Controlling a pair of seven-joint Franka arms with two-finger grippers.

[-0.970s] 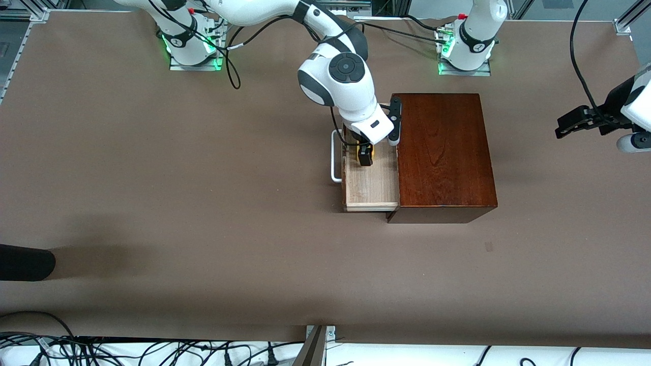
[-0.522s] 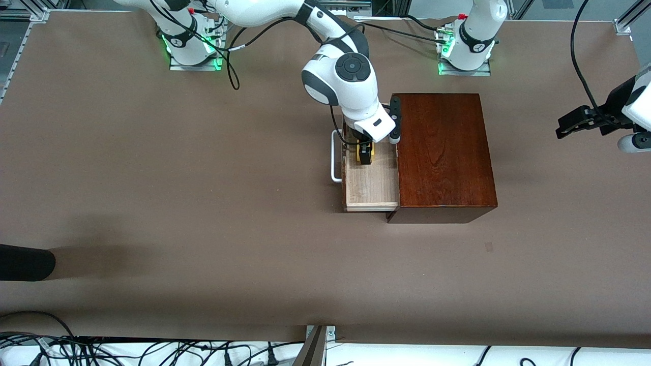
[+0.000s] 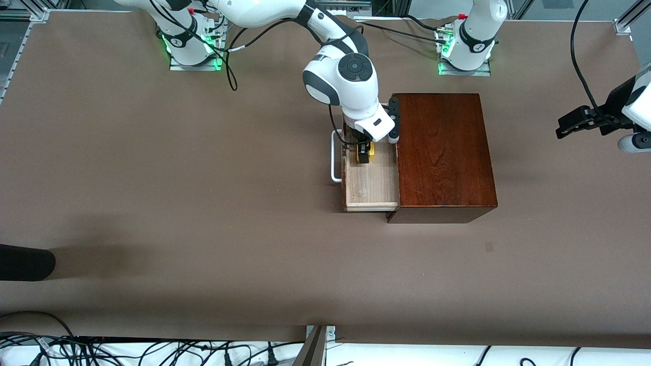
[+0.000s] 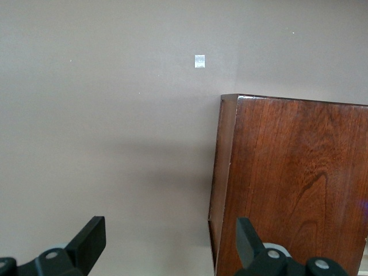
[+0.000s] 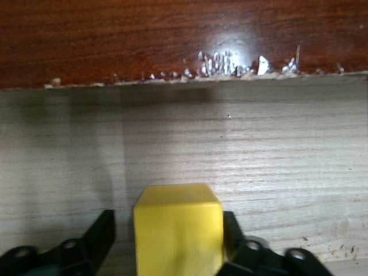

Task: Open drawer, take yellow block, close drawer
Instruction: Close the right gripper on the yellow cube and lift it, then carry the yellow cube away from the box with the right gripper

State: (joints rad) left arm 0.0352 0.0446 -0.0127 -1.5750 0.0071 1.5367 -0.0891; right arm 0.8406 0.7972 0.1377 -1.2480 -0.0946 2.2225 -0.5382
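The drawer [image 3: 371, 189] stands pulled out of the mahogany box [image 3: 442, 152], with its white loop handle [image 3: 334, 157] toward the right arm's end. My right gripper [image 3: 364, 154] is over the drawer, closing on the yellow block [image 3: 372, 151]. In the right wrist view the yellow block [image 5: 178, 230] sits between the black fingers of the right gripper [image 5: 168, 225], above the bare-wood drawer floor [image 5: 230, 144]. My left gripper [image 3: 562, 127] waits open and empty above the table at the left arm's end. In the left wrist view the left gripper [image 4: 169, 230] is open, with the box [image 4: 293, 184] below it.
A dark object [image 3: 25, 262] lies at the table's edge at the right arm's end. A small mark [image 3: 489, 247] is on the table nearer the front camera than the box. Cables [image 3: 152, 351] lie along the front edge.
My right gripper has come down a little toward the yellow block and shifted slightly toward the robot bases. The left arm has not moved.
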